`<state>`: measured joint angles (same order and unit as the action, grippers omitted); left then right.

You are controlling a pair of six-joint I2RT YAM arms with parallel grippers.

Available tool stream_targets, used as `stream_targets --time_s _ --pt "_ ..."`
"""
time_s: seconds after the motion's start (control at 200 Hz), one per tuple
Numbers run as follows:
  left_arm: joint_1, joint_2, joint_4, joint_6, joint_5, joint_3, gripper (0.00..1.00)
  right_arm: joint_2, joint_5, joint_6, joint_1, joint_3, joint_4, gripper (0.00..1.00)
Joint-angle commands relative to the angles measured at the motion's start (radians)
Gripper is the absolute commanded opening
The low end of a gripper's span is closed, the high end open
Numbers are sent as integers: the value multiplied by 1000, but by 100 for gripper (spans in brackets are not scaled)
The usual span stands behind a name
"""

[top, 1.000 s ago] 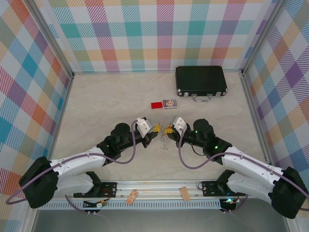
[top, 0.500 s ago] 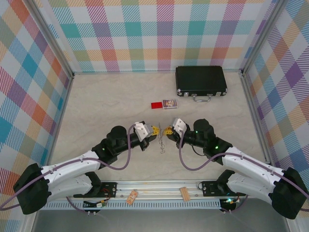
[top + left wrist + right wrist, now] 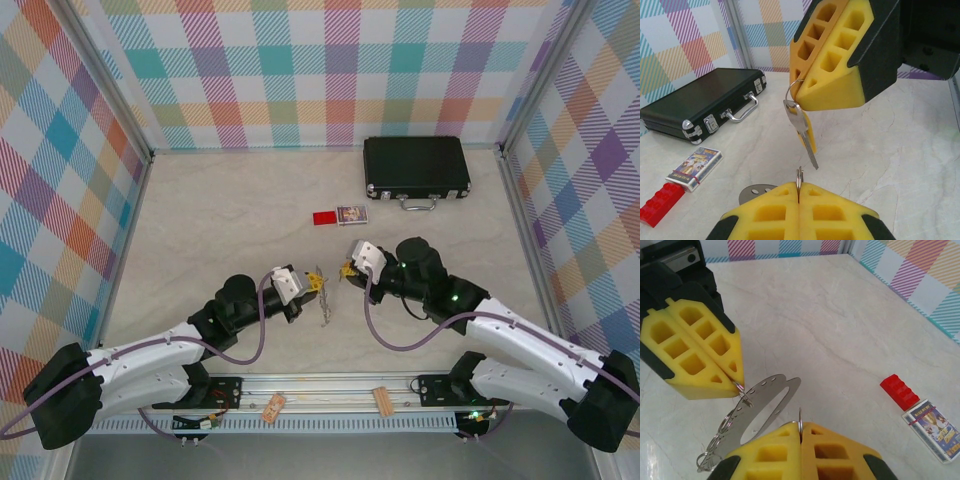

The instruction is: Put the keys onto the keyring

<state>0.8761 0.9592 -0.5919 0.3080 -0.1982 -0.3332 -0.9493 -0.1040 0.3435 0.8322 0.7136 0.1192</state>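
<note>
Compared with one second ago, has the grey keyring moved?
Yes. The keyring has shifted toward the near edge of the table and slightly left, farther from the red brick.

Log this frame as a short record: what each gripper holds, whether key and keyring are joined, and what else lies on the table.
left gripper: shut on the keyring, pinched by a small ring partway along its edge
right gripper: shut on the key, which hangs blade down
key and keyring: apart, not yet joined
table: black case at the back, red block and card box side by side
</note>
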Motion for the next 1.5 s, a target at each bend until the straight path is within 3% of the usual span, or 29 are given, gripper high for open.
stream_targets --time_s 0.0,0.815,1.495 --pt "11 -25 -71 9 -11 13 0 -21 38 85 19 79 134 0" --pt "13 -44 -64 -3 -8 19 0 -139 54 183 93 150 153 0" --pt "12 -40 -54 0 2 17 0 -147 55 185 123 155 142 0"
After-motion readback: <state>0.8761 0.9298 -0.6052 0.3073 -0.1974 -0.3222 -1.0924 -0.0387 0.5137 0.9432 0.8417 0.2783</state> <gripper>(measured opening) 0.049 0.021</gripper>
